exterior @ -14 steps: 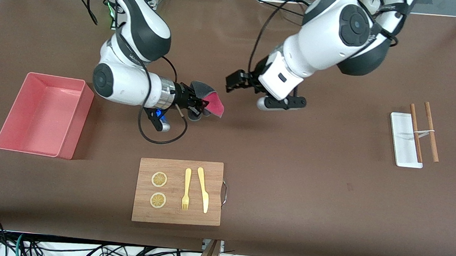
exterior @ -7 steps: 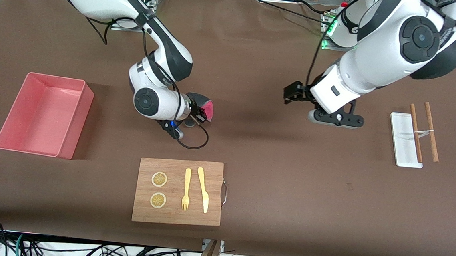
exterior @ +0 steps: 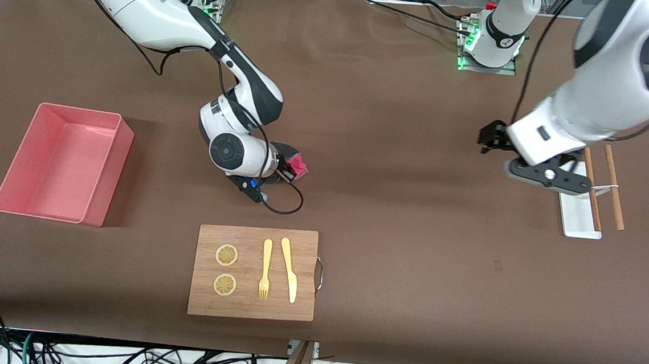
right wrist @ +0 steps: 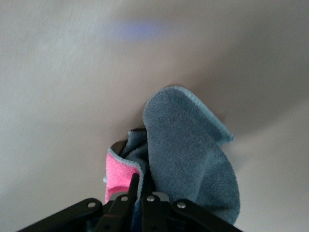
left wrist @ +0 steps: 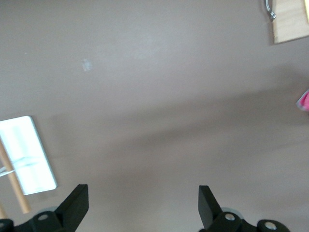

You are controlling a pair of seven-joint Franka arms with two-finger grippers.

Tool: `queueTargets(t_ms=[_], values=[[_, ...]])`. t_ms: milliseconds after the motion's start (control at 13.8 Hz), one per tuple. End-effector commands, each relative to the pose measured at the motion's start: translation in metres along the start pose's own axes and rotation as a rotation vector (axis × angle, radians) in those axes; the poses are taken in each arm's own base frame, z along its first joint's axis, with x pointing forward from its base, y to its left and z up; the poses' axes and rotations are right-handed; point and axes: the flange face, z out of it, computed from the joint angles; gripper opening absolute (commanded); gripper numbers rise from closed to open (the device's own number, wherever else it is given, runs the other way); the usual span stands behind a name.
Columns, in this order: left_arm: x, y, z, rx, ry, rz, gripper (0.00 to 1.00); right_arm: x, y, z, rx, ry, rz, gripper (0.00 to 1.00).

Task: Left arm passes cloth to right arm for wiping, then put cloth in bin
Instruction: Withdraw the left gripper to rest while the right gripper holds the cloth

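Note:
My right gripper [exterior: 286, 169] is shut on the cloth [exterior: 294, 161], dark grey on one side and magenta on the other, low over the brown table between the pink bin [exterior: 63, 162] and the table's middle. In the right wrist view the cloth [right wrist: 188, 154] hangs folded from the gripper [right wrist: 142, 186], just over the table. My left gripper [exterior: 490, 137] is open and empty, up over the table near the white tray [exterior: 576, 199]. In the left wrist view its gripper [left wrist: 143, 205] has wide-apart fingers over bare table, and a bit of the cloth [left wrist: 304, 100] shows at the edge.
A wooden board [exterior: 253, 272] with two lemon slices, a yellow fork and a yellow knife lies near the front edge. The flat white tray and two wooden sticks [exterior: 603, 187] lie at the left arm's end; the tray also shows in the left wrist view [left wrist: 26, 154].
My left arm has drawn back toward its own end of the table, empty. My right gripper has turned downward and lowered the cloth toward the table.

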Motion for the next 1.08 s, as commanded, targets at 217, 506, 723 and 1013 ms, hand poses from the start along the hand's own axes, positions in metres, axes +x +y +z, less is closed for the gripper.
queueTargets(t_ms=[217, 506, 723, 1013], values=[[-0.036, -0.029, -0.038, 0.039, 0.034, 0.053, 1.0, 0.059, 0.037, -0.005, -0.04, 0.053, -0.099, 0.0], [-0.072, -0.088, -0.034, 0.046, 0.104, 0.061, 1.0, 0.095, 0.073, -0.03, -0.117, 0.038, -0.166, 0.0], [-0.078, -0.091, -0.019, 0.044, 0.11, 0.044, 1.0, 0.122, 0.104, -0.058, -0.15, 0.013, -0.224, 0.0], [-0.068, -0.093, -0.011, 0.049, 0.092, 0.041, 1.0, 0.164, 0.154, -0.081, -0.195, -0.011, -0.323, 0.0]])
